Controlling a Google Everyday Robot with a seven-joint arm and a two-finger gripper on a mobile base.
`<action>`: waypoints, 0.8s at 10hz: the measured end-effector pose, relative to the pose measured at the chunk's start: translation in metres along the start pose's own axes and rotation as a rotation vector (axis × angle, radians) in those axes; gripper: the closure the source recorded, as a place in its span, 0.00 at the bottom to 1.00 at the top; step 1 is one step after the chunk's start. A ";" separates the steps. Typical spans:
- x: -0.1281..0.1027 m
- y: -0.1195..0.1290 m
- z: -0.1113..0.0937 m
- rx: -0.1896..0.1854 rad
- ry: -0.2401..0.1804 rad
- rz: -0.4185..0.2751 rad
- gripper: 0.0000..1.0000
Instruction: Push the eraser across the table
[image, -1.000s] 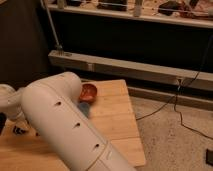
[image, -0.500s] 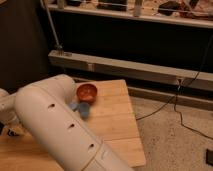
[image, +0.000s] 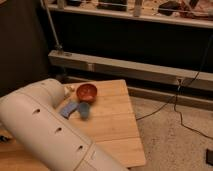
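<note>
Only a bit of my gripper's black fingers shows, at the left edge: my own arm (image: 47, 127), a fat white tube with a row of small dark holes, fills the lower left of the view and hides most of what hangs at its end, so I cannot tell how the gripper stands or just where over the table it sits. The arm runs from the bottom edge up and left to a rounded elbow. Just past that elbow, on the far part of the table (image: 117, 130), a light-blue flat piece (image: 69, 108) lies partly tucked behind the arm. Touching or just beside it on the right is a small blue cup (image: 84, 110). Beyond these, near the far edge, sits a red-brown bowl (image: 86, 92), and a small pale thing (image: 68, 89) lies just left of the bowl, too unclear to name. The eraser does not show anywhere on the visible wood; if it is on the table, it is behind my arm. The table's right half is light planks, grain running across the view. Off the table to the right is speckled floor (image: 175, 135) with a dark cable (image: 165, 106) trailing across it, and behind stands a dark rack with a metal rail (image: 125, 70).
</note>
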 end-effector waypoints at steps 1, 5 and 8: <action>-0.021 0.016 -0.001 -0.013 -0.021 -0.011 0.35; -0.095 0.044 -0.073 -0.131 -0.313 0.071 0.35; -0.049 -0.004 -0.132 -0.101 -0.433 0.165 0.35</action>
